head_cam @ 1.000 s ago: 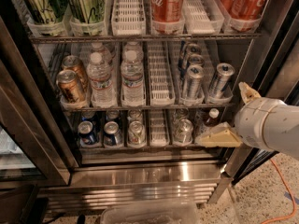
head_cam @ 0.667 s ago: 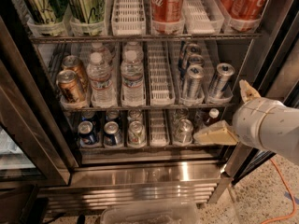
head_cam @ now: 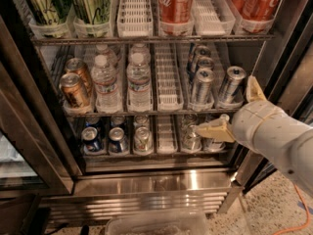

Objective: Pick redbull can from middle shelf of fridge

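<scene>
Camera view straight into the fridge [head_cam: 29,131]. On the middle shelf [head_cam: 166,112], at the front of the rightmost lane: the redbull can [head_cam: 231,84], upright, silver top and pull tab plain to see, foot hidden behind the lip of its lane tray. Just left of the redbull can, a row of like slim cans [head_cam: 201,84] running back into the dark, the rear ones hard to tell apart. Farther left of the redbull can, a white slotted lane tray [head_cam: 167,82], then two lanes of water bottles [head_cam: 139,80], then copper-brown cans [head_cam: 73,89] at the far end. Just right of the redbull can and partly lower, the end effector [head_cam: 223,103], spread wide, with nothing gripped: one cream finger [head_cam: 254,88] pointing up close beside the can, touching or just apart, impossible to tell; the other pointing left below the can, across the front of the tier beneath and hiding part of the cans there. Behind the end effector, the white arm [head_cam: 279,141], cut off by the right edge. Above the redbull can, red cola cans [head_cam: 175,1] and, farther left, green cans [head_cam: 90,1], tops cut off by the upper edge. Below and left of the redbull can, short blue cans [head_cam: 91,140], labels unreadable. Lower still, the stainless steel base [head_cam: 161,180] and a clear bin [head_cam: 156,223], cut off by the bottom edge.
</scene>
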Robot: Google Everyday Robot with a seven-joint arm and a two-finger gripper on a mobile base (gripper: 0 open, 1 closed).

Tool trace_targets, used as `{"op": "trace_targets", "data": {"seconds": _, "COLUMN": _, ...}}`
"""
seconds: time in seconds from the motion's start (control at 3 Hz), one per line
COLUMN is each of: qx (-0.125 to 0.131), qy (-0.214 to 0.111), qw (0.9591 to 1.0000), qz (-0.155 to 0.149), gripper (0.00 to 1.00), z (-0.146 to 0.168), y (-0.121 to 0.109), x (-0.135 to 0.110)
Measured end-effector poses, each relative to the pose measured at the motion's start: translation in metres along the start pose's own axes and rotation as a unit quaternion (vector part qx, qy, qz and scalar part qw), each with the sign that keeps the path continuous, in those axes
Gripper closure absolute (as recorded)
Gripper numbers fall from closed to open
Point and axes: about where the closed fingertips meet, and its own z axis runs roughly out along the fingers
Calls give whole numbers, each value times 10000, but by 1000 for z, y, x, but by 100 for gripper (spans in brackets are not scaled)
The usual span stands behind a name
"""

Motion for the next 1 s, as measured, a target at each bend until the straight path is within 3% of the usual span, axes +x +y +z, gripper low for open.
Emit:
{"op": "trace_targets", "data": {"seconds": 0.67, "qx": 520, "qy": -365, "qw": 9979, "qz": 143, "gripper": 0, "z": 9, "y": -5, "x": -1}}
{"op": "trace_targets", "data": {"seconds": 1.0, "qx": 644, "qy": -440, "qw": 9957, "qz": 502, "gripper": 0, "z": 6, "y": -9, "x": 10}}
